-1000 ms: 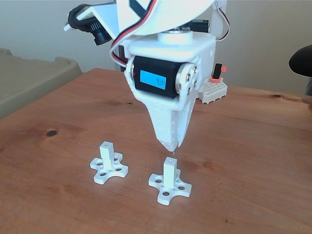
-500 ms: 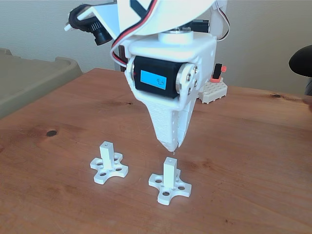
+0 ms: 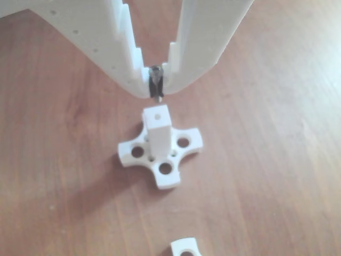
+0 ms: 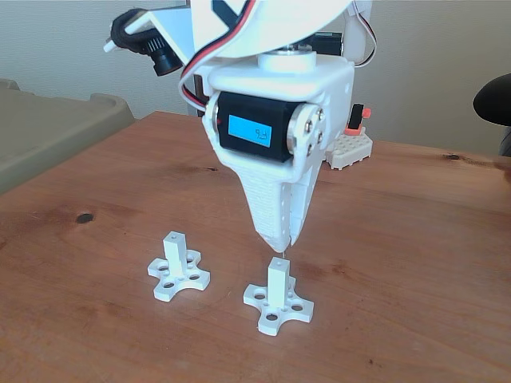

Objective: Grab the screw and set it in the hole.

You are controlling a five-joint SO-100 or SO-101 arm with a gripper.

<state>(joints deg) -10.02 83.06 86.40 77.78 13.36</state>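
Pincer point(image 3: 155, 88) clenched on screw point(image 3: 155, 85) just above hole point(image 3: 157, 115) in post; next: align tip w/ hole, lower straight.

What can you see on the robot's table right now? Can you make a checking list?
Surface: brown wooden table, with a dark knot at its left.
Job's things: screw pinched upright above the hole in the near white post; not in yet.
Clutter: second post on a cross base; white brick block with a red part.
Grippers: gripper shut on the screw.
Cables: red, white and black wires on the arm.
Surroundings: pale wall, beige bin at left.
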